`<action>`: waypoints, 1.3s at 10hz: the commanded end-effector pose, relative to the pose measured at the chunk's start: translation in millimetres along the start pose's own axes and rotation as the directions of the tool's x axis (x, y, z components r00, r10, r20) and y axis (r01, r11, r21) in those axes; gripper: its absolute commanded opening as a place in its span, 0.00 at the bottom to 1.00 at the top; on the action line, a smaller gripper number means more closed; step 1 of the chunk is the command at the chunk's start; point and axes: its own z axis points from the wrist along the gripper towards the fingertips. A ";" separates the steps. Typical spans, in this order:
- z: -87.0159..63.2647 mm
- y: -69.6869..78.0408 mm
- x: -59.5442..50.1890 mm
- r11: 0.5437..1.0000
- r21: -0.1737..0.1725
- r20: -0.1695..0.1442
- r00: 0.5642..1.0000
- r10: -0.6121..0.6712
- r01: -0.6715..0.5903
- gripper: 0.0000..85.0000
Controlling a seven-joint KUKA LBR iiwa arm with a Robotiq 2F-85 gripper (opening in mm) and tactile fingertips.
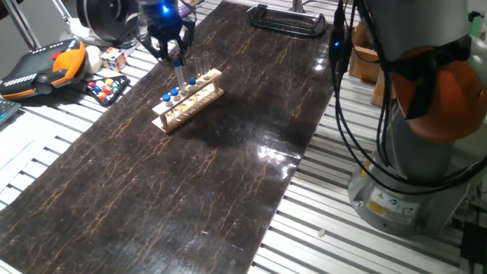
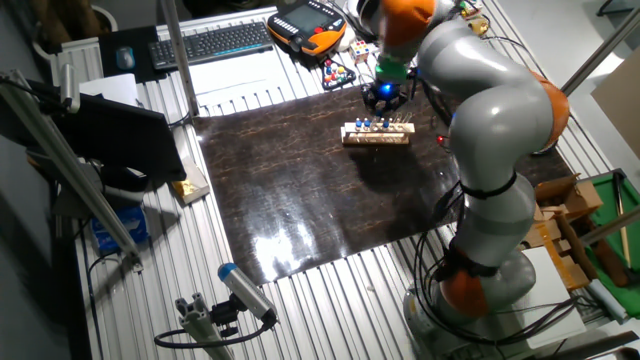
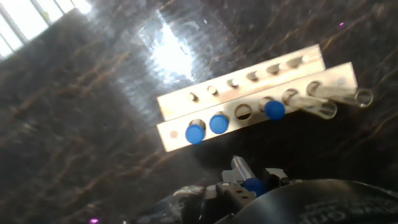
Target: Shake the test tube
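A light wooden rack (image 1: 188, 100) stands on the dark mat and also shows in the other fixed view (image 2: 377, 135). In the hand view the rack (image 3: 180, 99) holds three blue-topped tubes (image 3: 218, 123), with one empty hole between them. Clear tubes without tops (image 3: 323, 106) stand at its right end. My gripper (image 1: 170, 47) hangs over the rack's far side and is shut on a blue-topped test tube (image 1: 180, 72), held upright just above the rack. In the hand view the held tube (image 3: 241, 167) sits between the fingers of my gripper (image 3: 252, 182).
A Rubik's cube (image 1: 113, 58), coloured balls (image 1: 106, 87) and an orange teach pendant (image 1: 42, 68) lie left of the mat. A black clamp (image 1: 289, 19) lies at the mat's far end. The arm's base (image 1: 411, 160) stands to the right. A keyboard (image 2: 215, 42) lies beyond.
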 end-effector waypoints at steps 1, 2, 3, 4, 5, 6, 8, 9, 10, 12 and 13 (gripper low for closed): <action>-0.2 0.2 0.1 0.986 -0.145 -0.001 0.996 0.085 -0.084 0.01; -0.1 0.0 0.0 0.987 -0.142 0.004 0.997 0.078 -0.076 0.01; -0.1 -0.5 -0.4 0.995 -0.100 0.044 0.999 0.031 -0.026 0.01; -0.1 -0.8 -0.6 0.998 -0.062 0.076 0.997 -0.017 0.022 0.01; 0.2 -1.4 -1.0 0.996 -0.004 0.108 0.990 -0.090 0.091 0.01; 0.7 -1.4 -1.6 0.987 0.045 0.128 0.979 -0.158 0.154 0.01; 1.1 -1.6 -2.1 0.967 0.082 0.142 0.957 -0.251 0.242 0.01; 1.3 -2.6 -2.6 0.956 0.091 0.143 0.946 -0.290 0.279 0.01; 2.0 -4.8 -4.0 0.946 0.090 0.141 0.936 -0.322 0.312 0.01; 4.7 -9.3 -8.2 0.934 0.077 0.139 0.923 -0.357 0.350 0.01; 6.4 -11.5 -10.6 0.929 0.081 0.142 0.918 -0.371 0.362 0.01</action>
